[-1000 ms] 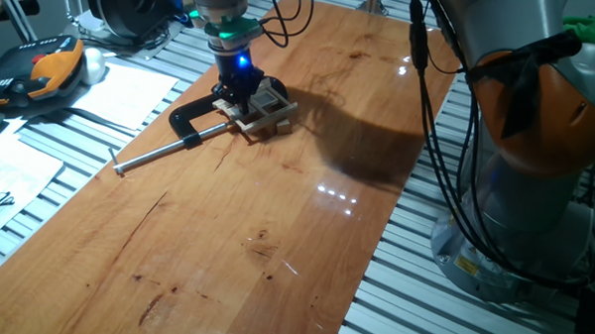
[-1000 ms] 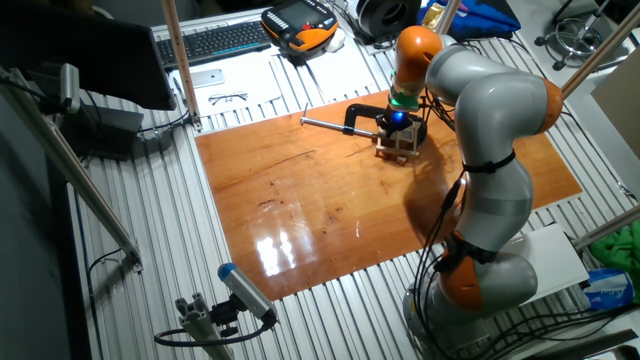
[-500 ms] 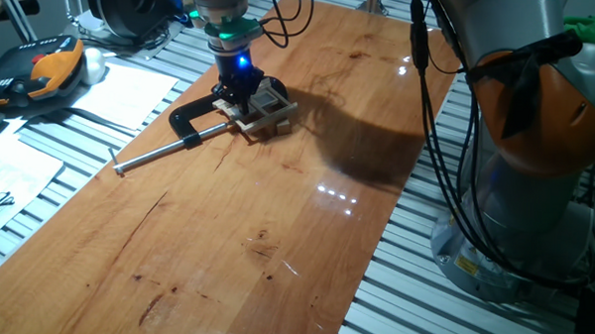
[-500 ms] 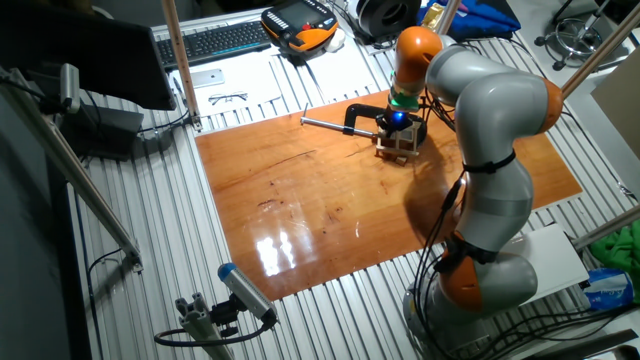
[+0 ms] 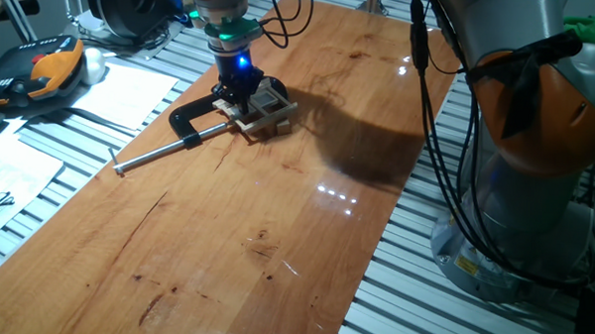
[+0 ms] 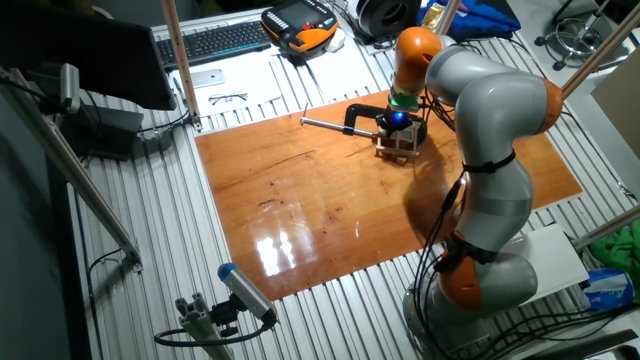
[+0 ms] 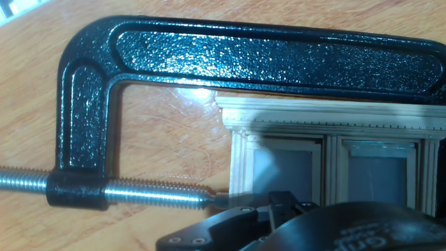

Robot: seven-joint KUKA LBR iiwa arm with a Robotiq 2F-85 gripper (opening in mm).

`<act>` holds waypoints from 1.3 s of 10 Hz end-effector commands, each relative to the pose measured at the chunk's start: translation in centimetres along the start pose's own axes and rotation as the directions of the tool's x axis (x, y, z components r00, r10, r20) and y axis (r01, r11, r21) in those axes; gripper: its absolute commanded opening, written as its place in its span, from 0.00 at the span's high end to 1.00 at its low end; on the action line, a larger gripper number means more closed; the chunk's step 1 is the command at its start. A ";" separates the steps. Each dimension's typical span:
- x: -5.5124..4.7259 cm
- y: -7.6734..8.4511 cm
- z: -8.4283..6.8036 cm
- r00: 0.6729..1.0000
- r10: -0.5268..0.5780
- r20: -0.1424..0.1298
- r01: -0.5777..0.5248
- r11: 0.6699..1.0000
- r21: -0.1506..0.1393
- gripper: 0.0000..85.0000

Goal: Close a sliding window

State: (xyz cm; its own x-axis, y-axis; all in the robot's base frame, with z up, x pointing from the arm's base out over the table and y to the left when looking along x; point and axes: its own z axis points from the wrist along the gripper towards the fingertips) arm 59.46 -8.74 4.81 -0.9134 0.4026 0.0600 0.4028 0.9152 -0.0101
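Observation:
The sliding window [image 5: 266, 110] is a small pale wooden frame lying flat on the wooden table, held by a black C-clamp [image 5: 193, 118]. My gripper [image 5: 240, 94] points straight down with its black fingers touching the window's left part; its jaw gap is hidden. In the other fixed view the gripper [image 6: 398, 127] stands over the window [image 6: 402, 147]. The hand view shows the window [image 7: 327, 120] with two grey panes side by side. The clamp [image 7: 244, 49] arches over it and the screw tip presses on its left edge. The gripper's black body [image 7: 306, 223] covers the window's lower part.
The clamp's steel screw rod [image 5: 159, 151] sticks out toward the table's left edge. An orange teach pendant [image 5: 45, 69] and papers [image 5: 122, 91] lie beside the board. My arm's base [image 5: 535, 195] and cables stand at the right. A keyboard [image 6: 215, 40] lies behind.

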 end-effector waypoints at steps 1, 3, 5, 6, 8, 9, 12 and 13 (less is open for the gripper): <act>0.1 0.0 0.1 1.000 0.001 -0.002 -0.001 1.000 -0.003 1.00; 0.1 0.0 0.1 1.000 0.001 -0.004 -0.001 1.000 -0.004 1.00; 0.3 0.0 0.0 1.000 0.001 -0.005 -0.001 1.000 -0.003 1.00; 0.3 0.0 0.0 1.000 0.002 -0.007 -0.002 1.000 -0.004 1.00; 0.4 0.0 0.1 1.000 0.002 -0.008 -0.002 1.000 -0.007 1.00; 0.4 0.1 0.1 1.000 0.002 -0.009 -0.002 1.000 -0.008 1.00; 0.5 0.1 0.1 1.000 0.002 -0.010 -0.002 1.000 -0.007 1.00; 0.6 0.1 0.1 1.000 0.002 -0.011 -0.002 1.000 -0.009 1.00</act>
State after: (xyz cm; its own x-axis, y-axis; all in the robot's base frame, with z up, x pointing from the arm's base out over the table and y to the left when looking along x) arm 58.96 -8.42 4.78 -0.9114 0.4051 0.0719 0.4061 0.9138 -0.0022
